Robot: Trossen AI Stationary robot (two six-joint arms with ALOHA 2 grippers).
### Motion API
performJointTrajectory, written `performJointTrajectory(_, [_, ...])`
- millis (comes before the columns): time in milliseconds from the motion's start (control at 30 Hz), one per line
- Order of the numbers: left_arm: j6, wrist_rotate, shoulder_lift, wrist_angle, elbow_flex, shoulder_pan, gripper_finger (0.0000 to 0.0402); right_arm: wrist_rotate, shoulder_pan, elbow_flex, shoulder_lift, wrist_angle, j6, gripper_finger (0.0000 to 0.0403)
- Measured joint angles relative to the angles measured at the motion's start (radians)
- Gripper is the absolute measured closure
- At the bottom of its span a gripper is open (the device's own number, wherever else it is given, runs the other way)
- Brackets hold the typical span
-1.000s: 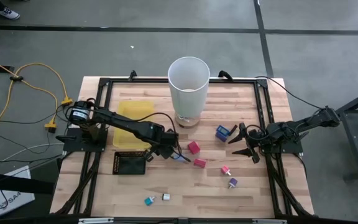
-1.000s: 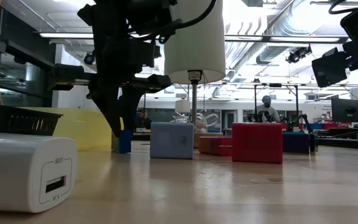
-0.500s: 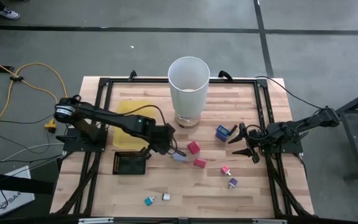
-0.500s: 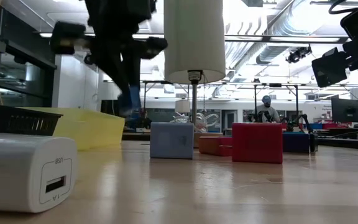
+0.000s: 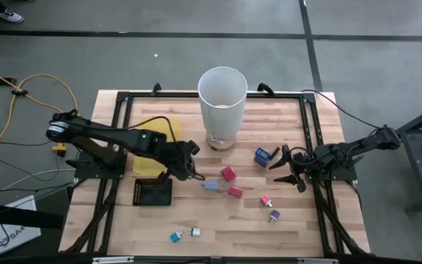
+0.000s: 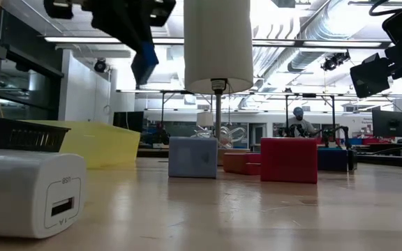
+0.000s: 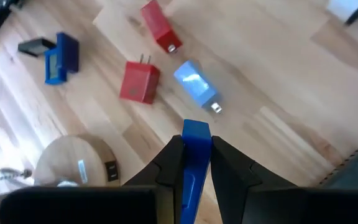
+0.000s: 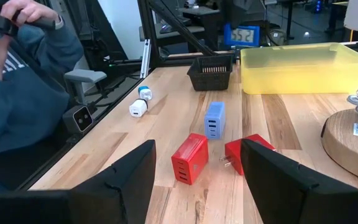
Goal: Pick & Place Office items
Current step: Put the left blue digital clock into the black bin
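Observation:
My left gripper (image 5: 195, 174) is shut on a small blue piece (image 7: 196, 155) and holds it high over the table, just right of the black mesh tray (image 5: 152, 192). Under it on the wood lie a light blue charger (image 5: 212, 185) and two red pieces (image 5: 228, 174) (image 5: 235, 192). A blue piece with a black part (image 5: 264, 156) lies further right. Pink (image 5: 267, 199) and purple (image 5: 273, 215) pieces lie to the right, teal (image 5: 175, 236) and white (image 5: 195, 232) ones near the front. My right gripper (image 5: 288, 167) waits open at the right, holding nothing. My left gripper pinches the blue piece by its two flat sides (image 7: 195, 163) between the two fingers. The piece's end (image 7: 196, 129) pokes out past the fingertips. The fingers slant downward from the table's left. The piece (image 6: 145, 66) hangs clear of the table.
A lamp with a tall white shade (image 5: 223, 103) stands on a round wooden base at the far middle. A yellow tray (image 5: 152, 139) lies behind the black mesh tray. A black frame (image 5: 119, 110) runs around the tabletop. A person (image 8: 23, 74) sits beyond the table's near edge.
My left gripper, still shut, has risen. The blue piece, which stood on the wood a second ago, has gone up with it and now hangs well clear. The other pieces have stayed put.

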Motion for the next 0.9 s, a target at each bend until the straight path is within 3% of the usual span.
performJointTrajectory(200, [-0.049,0.000,-0.007,-0.063,0.000,-0.064,0.0346,0.000,0.000,0.000,0.000,0.000,0.000,0.0181])
performJointTrajectory(633, [-0.459,-0.015,-0.019,-0.333,0.000,-0.219,0.0346,0.000,0.000,0.000,0.000,0.000,0.000,0.0181])
performJointTrajectory(900, [-0.618,-0.071,-0.019,-0.393,-0.003,-0.330,0.0346,0.000,0.000,0.000,0.000,0.000,0.000,0.0181])
